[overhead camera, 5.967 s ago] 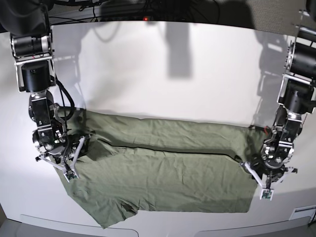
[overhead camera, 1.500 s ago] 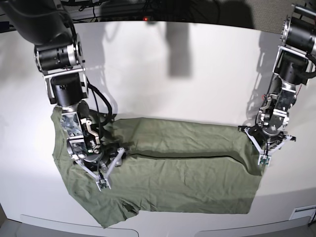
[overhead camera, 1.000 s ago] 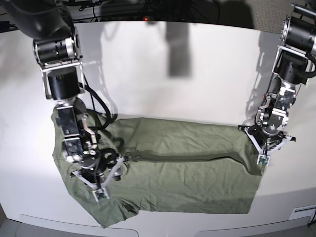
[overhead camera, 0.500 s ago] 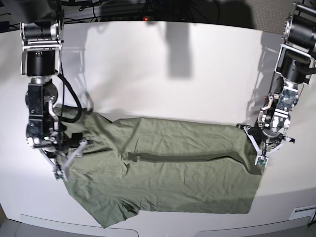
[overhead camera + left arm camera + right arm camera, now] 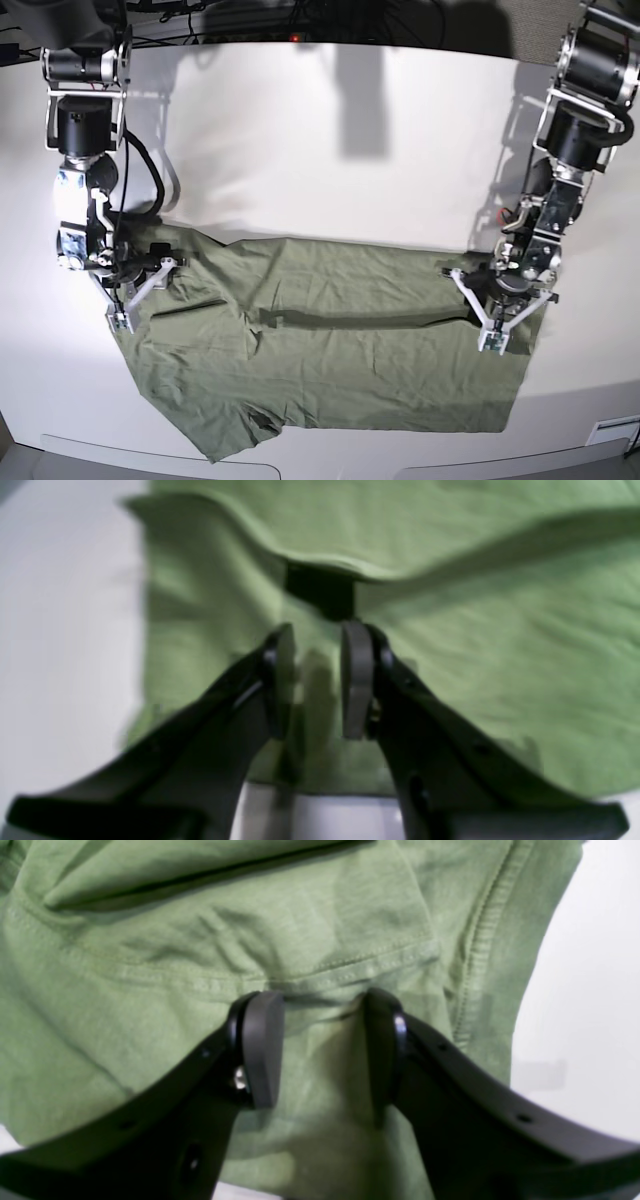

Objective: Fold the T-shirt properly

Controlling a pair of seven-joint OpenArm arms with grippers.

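The left wrist view is soft and blurred throughout: the T-shirt (image 5: 450, 645) shows no stitching there, and a dark patch just beyond the left claw (image 5: 316, 680) cannot be made out. Whether that claw's pads touch the cloth cannot be told. Both wrist views cut the shirt off at their top edges, and the claws' arms run out of the bottom edges. In the right wrist view the right claw (image 5: 320, 1050) covers part of a hem. In the base view both claws are large enough to show their jaws, both arms' upper parts leave the top edge, and the desk (image 5: 330, 140) is cut off along the near edge.
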